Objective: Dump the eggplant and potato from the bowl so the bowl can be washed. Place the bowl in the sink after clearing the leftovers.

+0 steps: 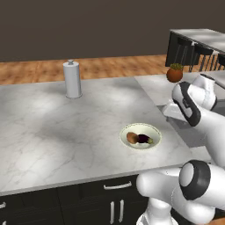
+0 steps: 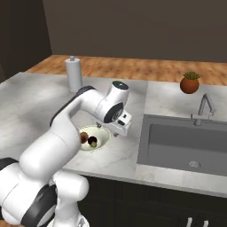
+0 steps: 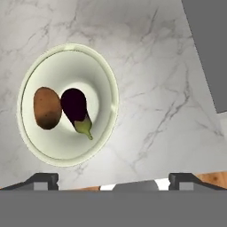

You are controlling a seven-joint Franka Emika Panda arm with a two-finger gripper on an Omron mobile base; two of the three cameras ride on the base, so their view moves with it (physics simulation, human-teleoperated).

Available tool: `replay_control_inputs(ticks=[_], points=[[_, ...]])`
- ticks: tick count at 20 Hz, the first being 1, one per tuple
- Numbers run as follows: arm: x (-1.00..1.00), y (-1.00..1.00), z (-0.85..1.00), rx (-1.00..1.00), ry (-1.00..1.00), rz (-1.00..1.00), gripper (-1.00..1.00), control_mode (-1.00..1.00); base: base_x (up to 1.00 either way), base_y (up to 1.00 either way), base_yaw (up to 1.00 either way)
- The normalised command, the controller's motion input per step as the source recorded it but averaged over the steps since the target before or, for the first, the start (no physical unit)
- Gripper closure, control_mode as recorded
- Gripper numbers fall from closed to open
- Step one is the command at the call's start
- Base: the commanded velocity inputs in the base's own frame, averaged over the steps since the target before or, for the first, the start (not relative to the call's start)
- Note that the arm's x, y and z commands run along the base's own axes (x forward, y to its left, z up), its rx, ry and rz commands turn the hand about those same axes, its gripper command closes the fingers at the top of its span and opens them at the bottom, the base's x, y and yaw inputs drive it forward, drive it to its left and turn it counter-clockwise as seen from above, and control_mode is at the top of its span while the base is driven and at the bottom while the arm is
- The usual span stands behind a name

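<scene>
The cream-white bowl (image 3: 84,62) sits upright on the marble counter near its front edge, also seen as the bowl (image 1: 154,131) and bowl (image 2: 101,132). Inside it lie the brown potato (image 3: 47,107) and, touching it, the dark purple eggplant (image 3: 74,104) with its green stem end. Both show again as the potato (image 1: 132,138), eggplant (image 1: 143,139), potato (image 2: 84,137) and eggplant (image 2: 92,141). My gripper (image 3: 114,181) hangs open above the counter beside the bowl, nothing between its fingers; it appears as the gripper (image 2: 119,130). The dark grey sink (image 2: 186,142) lies to the right of the bowl.
A slim silver faucet (image 2: 203,106) stands behind the sink. A terracotta pot with a green plant (image 2: 189,83) sits at the back right. A paper towel roll (image 1: 72,80) stands at the counter's far side. The counter's front edge runs just below the bowl.
</scene>
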Motion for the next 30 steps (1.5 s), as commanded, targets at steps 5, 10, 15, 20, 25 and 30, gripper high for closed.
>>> replay_control_inputs(ticks=[5, 10, 15, 20, 25, 30], points=[[0.02, -0.11, -0.67, 0.03, 0.05, -0.09, -1.00, -1.00, 0.00, 0.00, 0.00], [0.16, 0.03, -0.44, 0.04, 0.00, -0.07, -1.00, -1.00, 0.00, 0.00, 0.00], [0.26, 0.23, -0.33, 0.01, 0.00, -0.01, -1.00, -1.00, 0.00, 0.00, 0.00], [0.20, 0.32, -0.28, 0.00, 0.00, 0.00, -1.00, -1.00, 0.00, 0.00, 0.00], [0.24, 0.15, -0.15, 0.00, 0.00, 0.00, -1.00, -1.00, 0.00, 0.00, 0.00], [0.25, 0.00, -0.17, 0.00, 0.00, 0.00, -1.00, -1.00, 0.00, 0.00, 0.00]])
